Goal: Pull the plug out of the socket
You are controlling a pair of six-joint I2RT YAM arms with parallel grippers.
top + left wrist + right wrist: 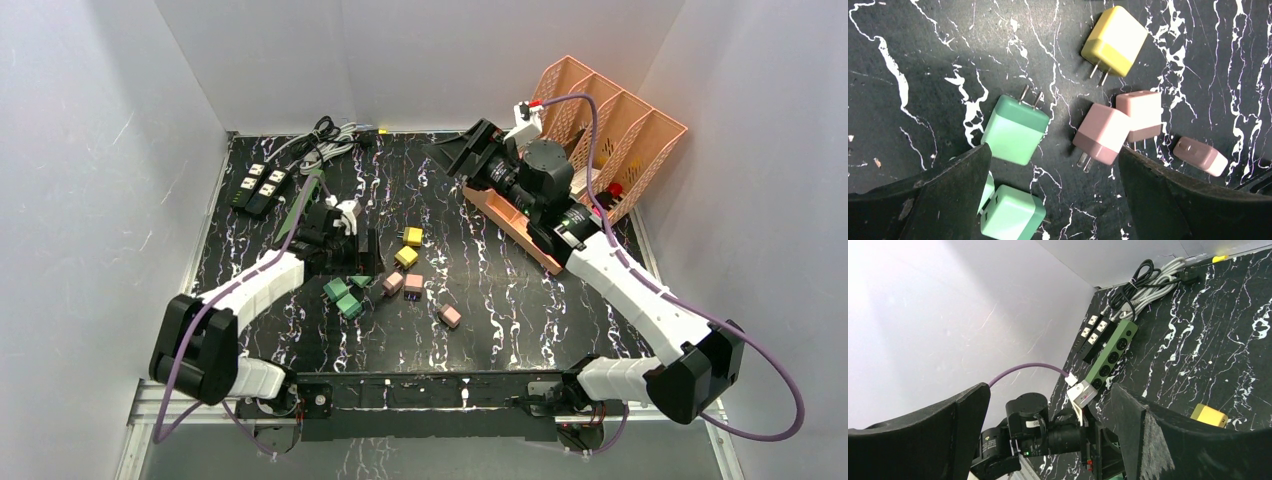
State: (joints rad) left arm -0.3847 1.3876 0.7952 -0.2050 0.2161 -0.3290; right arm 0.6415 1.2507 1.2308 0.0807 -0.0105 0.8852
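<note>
Along the far-left wall the black power strip (pixel 1093 332) and green power strip (pixel 1112 351) lie side by side, their cables (pixel 1143 282) bunched in the corner. My left hand (pixel 352 250) hangs spread over loose plugs mid-bench: green plug (pixel 1014 131), pink plug (pixel 1100 134), yellow plug (pixel 1114 40). The bench (pixel 500 335) lies bare nearer me. My right hand (pixel 465 150), also spread, sits raised beside the pink file rack (pixel 620 125), far right.

- Three green plugs (pixel 1014 130) by my left gripper (pixel 1053 150) — one half hidden.
- Three pink plugs (pixel 1100 132) beside them.
- Two yellow plugs (pixel 412 236) beyond.
- Three power strips (pixel 1110 352).
</note>
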